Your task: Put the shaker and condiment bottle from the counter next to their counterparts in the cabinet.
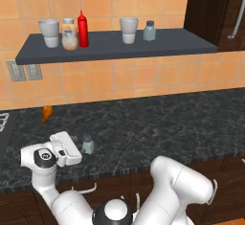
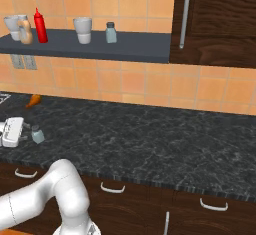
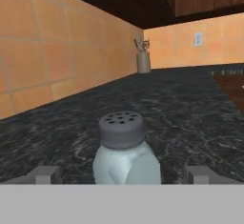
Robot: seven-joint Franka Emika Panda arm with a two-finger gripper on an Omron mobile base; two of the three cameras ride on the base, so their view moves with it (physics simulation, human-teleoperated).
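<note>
— So where's the shaker (image 1: 87, 144)?
— Upright on the bench (image 1: 158, 128), between the hand's (image 3: 123, 174) spread fingertips (image 3: 45, 174), not gripped.
— And the red bottle (image 1: 83, 29)?
— On the shelf (image 1: 167, 43), beside the orange-tinted jar (image 1: 70, 35).

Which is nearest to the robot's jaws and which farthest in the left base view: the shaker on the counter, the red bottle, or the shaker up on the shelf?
1. Shaker on the counter, right beside the gripper.
2. Red bottle, on the shelf's left part.
3. Shelf shaker, farther right on the shelf.
</note>
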